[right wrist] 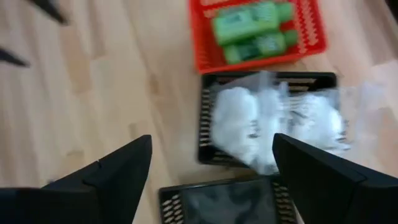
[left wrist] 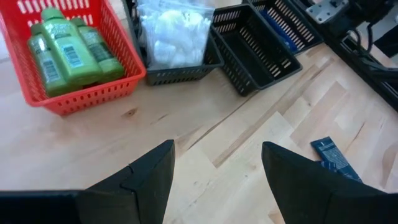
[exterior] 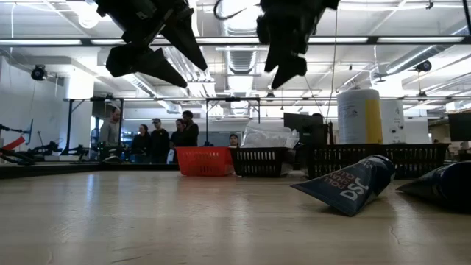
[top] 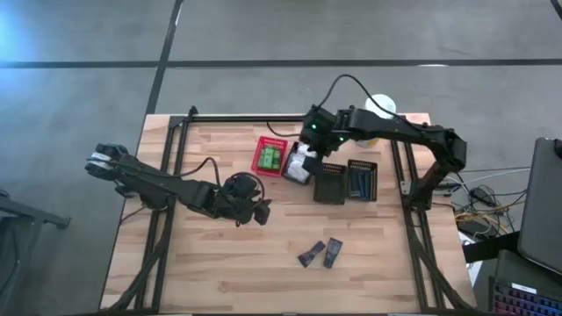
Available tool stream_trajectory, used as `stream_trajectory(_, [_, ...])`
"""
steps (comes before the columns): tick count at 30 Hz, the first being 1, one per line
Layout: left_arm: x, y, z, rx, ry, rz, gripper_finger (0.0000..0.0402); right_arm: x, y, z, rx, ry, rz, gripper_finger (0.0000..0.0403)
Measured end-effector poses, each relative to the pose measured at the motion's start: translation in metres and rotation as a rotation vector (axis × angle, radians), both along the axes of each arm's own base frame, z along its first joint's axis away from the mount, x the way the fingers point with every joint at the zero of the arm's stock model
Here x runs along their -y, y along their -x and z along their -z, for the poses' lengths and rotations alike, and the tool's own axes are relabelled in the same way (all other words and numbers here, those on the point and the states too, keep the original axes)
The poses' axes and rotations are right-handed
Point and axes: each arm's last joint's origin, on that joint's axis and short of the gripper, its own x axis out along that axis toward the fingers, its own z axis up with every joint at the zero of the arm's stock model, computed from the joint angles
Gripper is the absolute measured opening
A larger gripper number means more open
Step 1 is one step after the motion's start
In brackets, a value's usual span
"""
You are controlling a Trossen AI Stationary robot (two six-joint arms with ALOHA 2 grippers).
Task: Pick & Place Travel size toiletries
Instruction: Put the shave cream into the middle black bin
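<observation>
Green bottles (left wrist: 65, 50) lie in a red basket (top: 270, 156). Next to it on the right, white crinkly pouches (right wrist: 249, 121) fill a black basket (top: 301, 165). Two more black baskets (top: 330, 183) stand further right, and the outer one (top: 362, 179) holds dark blue items. Two dark blue squeeze tubes (top: 320, 254) lie on the wood toward the near edge. My right gripper (right wrist: 211, 140) hangs open above the basket of pouches, holding nothing. My left gripper (left wrist: 217, 149) is open over bare wood, on the near side of the red basket.
A tall white-and-yellow canister (top: 379, 109) stands at the far right behind the baskets. Black frame rails (top: 171, 149) run along the table's left, right and far sides. People stand in the room beyond the far edge (exterior: 158, 140). Bare wood lies at the near left.
</observation>
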Motion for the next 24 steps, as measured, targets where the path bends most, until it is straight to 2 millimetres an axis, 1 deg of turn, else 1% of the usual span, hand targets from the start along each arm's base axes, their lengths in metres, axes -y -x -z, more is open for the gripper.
stream_trajectory(2, [0.000,0.000,0.000,-0.001,-0.016,0.012,0.0245,-0.011,0.001,-0.002,0.005,-0.012,-0.008,0.0336])
stream_trajectory(6, [0.000,-0.001,-0.001,-0.005,-0.036,0.027,0.0245,-0.034,0.004,0.005,-0.032,-0.040,-0.034,0.0349])
stream_trajectory(9, [0.000,-0.001,-0.001,-0.013,-0.052,0.041,0.0245,-0.051,0.010,0.005,-0.037,-0.023,-0.014,0.0355])
stream_trajectory(12, [0.000,-0.001,-0.001,-0.025,-0.075,0.061,0.0245,-0.066,0.014,0.009,-0.045,0.018,0.032,0.0359])
stream_trajectory(14, [0.000,-0.001,-0.001,-0.032,-0.084,0.072,0.0245,-0.074,0.018,0.010,-0.040,0.014,0.061,0.0359])
stream_trajectory(17, [-0.002,-0.001,-0.001,-0.033,-0.084,0.066,0.0245,-0.084,0.025,0.008,-0.024,-0.034,0.115,0.0354])
stream_trajectory(21, [-0.004,-0.002,-0.001,-0.033,-0.086,0.059,0.0245,-0.097,0.036,0.017,-0.060,-0.116,0.224,0.0343])
stream_trajectory(24, [-0.004,-0.002,-0.001,-0.042,-0.100,0.086,0.0245,-0.109,0.046,0.022,-0.079,-0.189,0.322,0.0334])
